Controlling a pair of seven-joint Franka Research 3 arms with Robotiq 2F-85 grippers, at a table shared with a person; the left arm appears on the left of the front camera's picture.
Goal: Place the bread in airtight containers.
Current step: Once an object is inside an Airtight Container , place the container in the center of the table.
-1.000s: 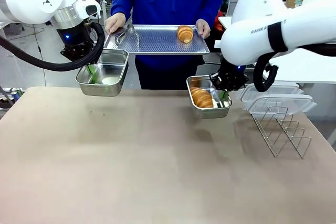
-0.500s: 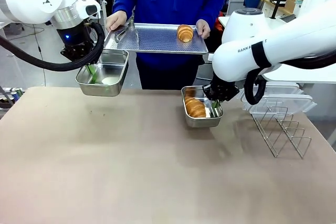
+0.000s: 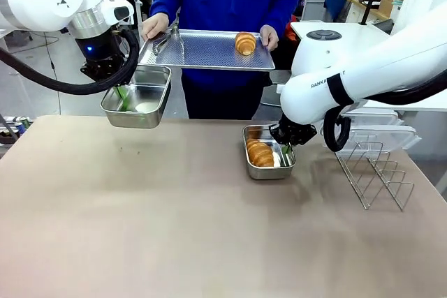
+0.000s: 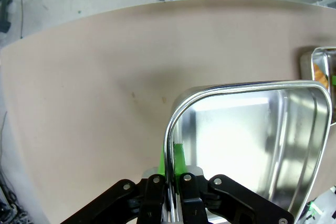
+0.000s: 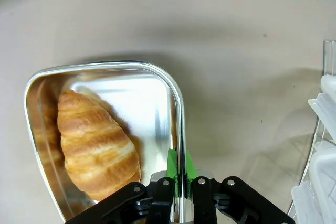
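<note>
My left gripper [image 3: 123, 98] is shut on the rim of an empty steel container [image 3: 137, 106], holding it in the air at the far left; its green pads [image 4: 178, 160] pinch that container's wall [image 4: 172, 124]. One croissant [image 3: 260, 153] lies in the second container [image 3: 281, 169], low over the table right of centre; I cannot tell if it touches. My right gripper [image 3: 285, 147] is shut on its right rim, as the right wrist view shows: gripper [image 5: 179, 167], croissant [image 5: 97, 140], container rim [image 5: 181, 108]. Another croissant [image 3: 245, 43] sits on the person's tray.
At the far side a person holds a perforated metal tray [image 3: 206, 54] with both hands, and metal tongs [image 3: 167, 41] lie on it. A wire rack [image 3: 377, 172] and stacked clear lids [image 3: 370, 134] stand at the table's right. The lids [image 5: 325, 129] lie close beside my right gripper.
My right arm has carried the container with the croissant down and to the left, toward the table. The left arm and its empty container have stayed put.
</note>
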